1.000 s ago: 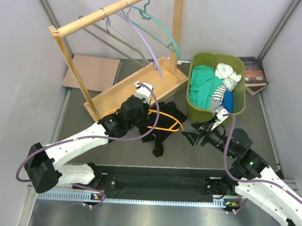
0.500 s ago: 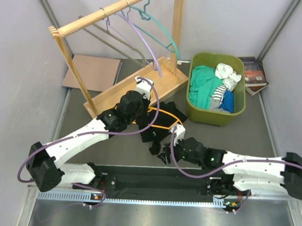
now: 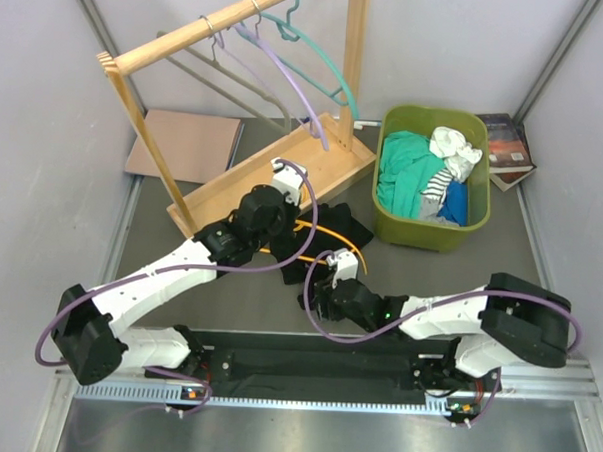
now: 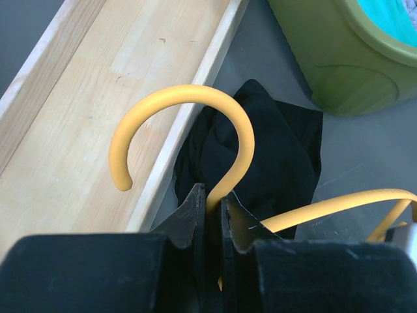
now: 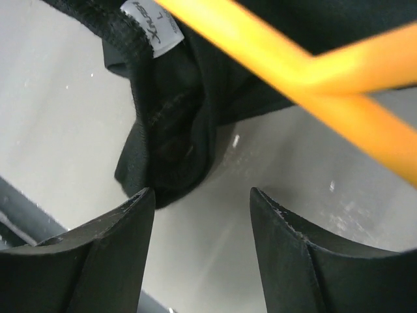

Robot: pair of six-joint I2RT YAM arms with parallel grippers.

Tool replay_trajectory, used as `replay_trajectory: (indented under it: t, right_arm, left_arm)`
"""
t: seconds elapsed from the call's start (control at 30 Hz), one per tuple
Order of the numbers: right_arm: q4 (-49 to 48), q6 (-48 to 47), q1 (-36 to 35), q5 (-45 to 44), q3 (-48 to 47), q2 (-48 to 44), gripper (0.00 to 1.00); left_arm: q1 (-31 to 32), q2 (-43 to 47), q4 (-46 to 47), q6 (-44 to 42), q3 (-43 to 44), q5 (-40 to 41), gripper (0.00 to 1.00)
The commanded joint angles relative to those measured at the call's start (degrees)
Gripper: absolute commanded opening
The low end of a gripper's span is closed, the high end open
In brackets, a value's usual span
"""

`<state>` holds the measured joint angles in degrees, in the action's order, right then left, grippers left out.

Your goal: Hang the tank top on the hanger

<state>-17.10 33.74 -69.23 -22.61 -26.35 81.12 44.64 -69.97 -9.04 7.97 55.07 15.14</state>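
Right claw point(image 5: 200, 195) newly leftward, apart at tank top point(image 5: 176, 130); left claw point(image 4: 210, 195) clamped on hanger point(image 4: 182, 94).

Smooth plastic hanger point(image 4: 182, 92), matt soft cloth tank top point(image 4: 280, 156), bare-wood tray point(image 4: 98, 98)

A robotics lab cell: pale panels point(image 3: 46, 125) enclose a grey desk point(image 3: 540, 271), two white robot arms point(image 3: 149, 284) stand by a slotted rail point(image 3: 314, 399) at the bottom, and a wooden clothes rack point(image 3: 205, 27) fills the upper left.
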Motion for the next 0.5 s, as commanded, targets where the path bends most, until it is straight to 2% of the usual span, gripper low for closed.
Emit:
replay_trajectory:
  t: [0.0,0.27,0.37,0.47]
  right_arm:
    - [-8.02,1.68,-0.73,-1.3,-2.74,3.68,0.59]
    - [-11.2,0.45,-0.64,0.29,-4.67,8.61,0.59]
    - [-11.02,-0.34,-0.64,-0.68,-5.73,10.37,0.56]
    - [-11.46,-0.78,-0.64,-2.26,-6.43,11.95,0.45]
  left_arm:
    - [-0.26,2.12,3.5,-0.23,0.13,-1.07,0.0]
    - [-0.26,2.74,3.59,-0.14,-0.05,-1.86,0.0]
    - [-0.26,2.91,3.68,-0.14,-0.14,-1.86,0.0]
    - [-0.26,3.09,3.59,-0.14,-0.14,-2.04,0.0]
